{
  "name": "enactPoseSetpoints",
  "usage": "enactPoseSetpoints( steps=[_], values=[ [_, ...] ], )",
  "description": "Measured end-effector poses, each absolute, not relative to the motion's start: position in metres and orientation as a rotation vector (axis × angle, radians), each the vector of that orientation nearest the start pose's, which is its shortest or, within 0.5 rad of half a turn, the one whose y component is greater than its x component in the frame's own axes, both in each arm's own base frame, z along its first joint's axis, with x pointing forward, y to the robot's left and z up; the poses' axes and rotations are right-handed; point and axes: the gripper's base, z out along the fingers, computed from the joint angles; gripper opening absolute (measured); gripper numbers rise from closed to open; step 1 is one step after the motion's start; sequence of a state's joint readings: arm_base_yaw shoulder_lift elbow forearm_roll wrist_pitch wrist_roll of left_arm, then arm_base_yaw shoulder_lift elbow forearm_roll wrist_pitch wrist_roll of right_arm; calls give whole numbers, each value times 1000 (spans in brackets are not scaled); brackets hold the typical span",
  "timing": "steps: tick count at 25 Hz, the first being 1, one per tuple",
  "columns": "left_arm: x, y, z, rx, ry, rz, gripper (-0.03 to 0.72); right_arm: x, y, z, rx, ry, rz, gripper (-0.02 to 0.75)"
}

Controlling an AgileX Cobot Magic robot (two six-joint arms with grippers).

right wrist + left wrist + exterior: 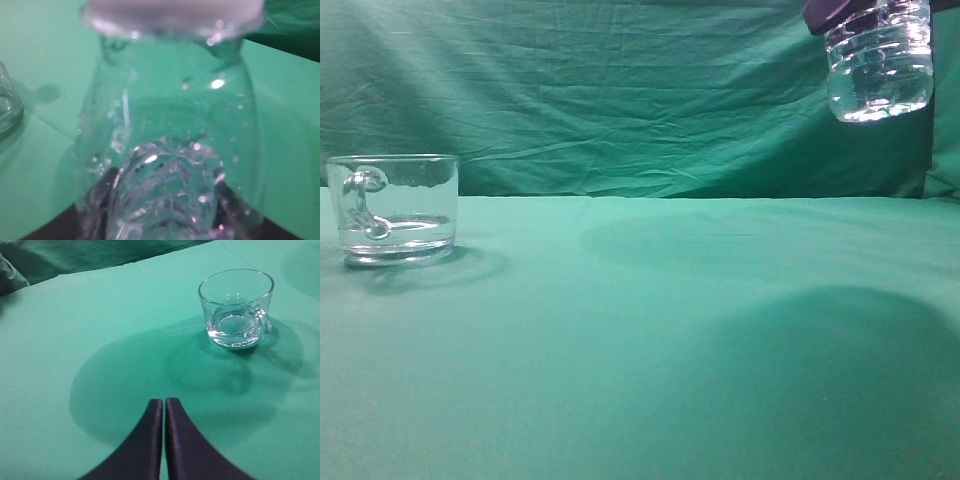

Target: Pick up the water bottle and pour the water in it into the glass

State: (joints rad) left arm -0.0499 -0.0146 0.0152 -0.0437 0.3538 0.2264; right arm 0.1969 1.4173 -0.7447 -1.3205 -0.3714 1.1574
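Right gripper (850, 14) is clamped on the water bottle (880, 62), held high off the green cloth-covered table (650, 340) over its right edge; only the ribbed lower body shows in the exterior view, water (878, 95) pooled at the bottom. Right wrist view is filled by the bottle (170, 150) seen close up, droplets inside, fingers mostly hidden behind it. Left gripper (164, 405) hangs above the table, fingers pressed together, holding nothing. Glass (392, 208) stands upright near the left edge, well apart from the bottle.
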Motion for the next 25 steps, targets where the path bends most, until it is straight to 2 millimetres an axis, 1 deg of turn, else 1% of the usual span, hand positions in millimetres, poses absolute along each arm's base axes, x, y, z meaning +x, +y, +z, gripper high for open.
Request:
enactPoseSetpoints(
  steps=[2, 6, 11, 14, 18, 25],
  values=[
    [53, -4, 177, 226, 1824, 81, 0, 281, 91, 243, -605, 1964, 419, 326],
    [53, -4, 177, 226, 1824, 81, 0, 292, 99, 219, -642, 1967, 500, 326],
    [53, -4, 177, 226, 1824, 81, 0, 306, 102, 185, -709, 1965, 473, 326],
    [53, -4, 177, 226, 1824, 81, 0, 309, 104, 169, -732, 1976, 484, 326],
    [53, -4, 177, 226, 1824, 81, 0, 312, 108, 149, -832, 1947, 488, 326],
    [53, -4, 177, 226, 1824, 81, 0, 318, 110, 143, -869, 1857, 459, 326]
  ],
)
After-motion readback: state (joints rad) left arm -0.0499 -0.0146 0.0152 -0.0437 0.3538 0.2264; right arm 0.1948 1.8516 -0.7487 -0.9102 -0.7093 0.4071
